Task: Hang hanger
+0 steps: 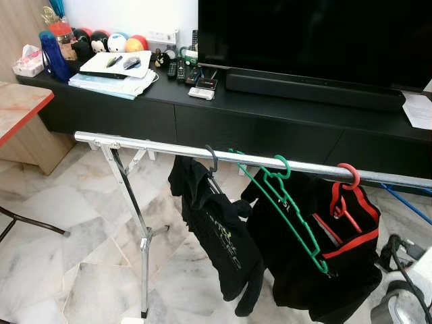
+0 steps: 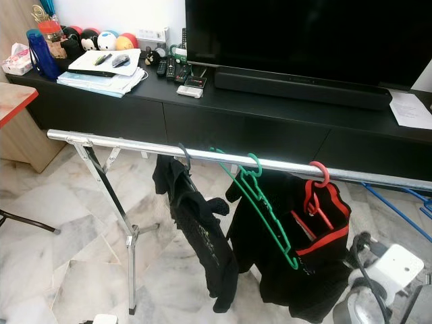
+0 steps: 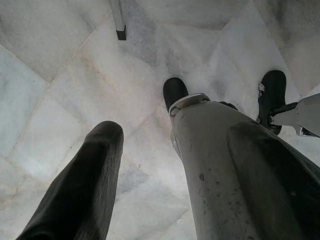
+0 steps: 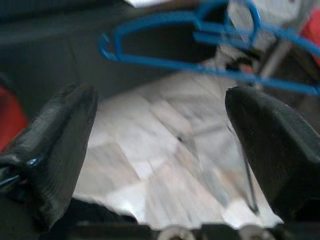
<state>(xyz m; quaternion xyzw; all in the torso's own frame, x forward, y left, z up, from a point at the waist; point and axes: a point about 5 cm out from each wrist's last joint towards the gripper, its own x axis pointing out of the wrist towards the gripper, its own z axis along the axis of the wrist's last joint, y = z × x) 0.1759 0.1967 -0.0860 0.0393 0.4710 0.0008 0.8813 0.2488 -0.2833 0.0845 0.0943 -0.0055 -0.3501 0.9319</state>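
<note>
Although the metal rail (image 1: 202, 150) of my drying rack already carries three loaded hooks, the job is not finished as I judge it. Behind the rack, at twelve o'clock, stand the black TV console (image 1: 270, 115) and the television (image 1: 317, 34). On the rail, from nine toward three o'clock, hang a black garment (image 1: 216, 236) on a dark hook, a green hanger (image 1: 290, 202) tilted across a black shirt, and a red hanger (image 1: 344, 196) holding a black and red top.

Also on the rail is the blue hanger (image 4: 210, 40), which hangs beyond my right gripper (image 4: 160, 150), well above the floor at about three o'clock; its thin blue bars (image 1: 405, 202) show there too. My right jaws are spread wide and empty, apart from it. My left gripper (image 3: 150, 165) points down at the marble floor (image 3: 60, 75), jaws parted, holding nothing.
</note>
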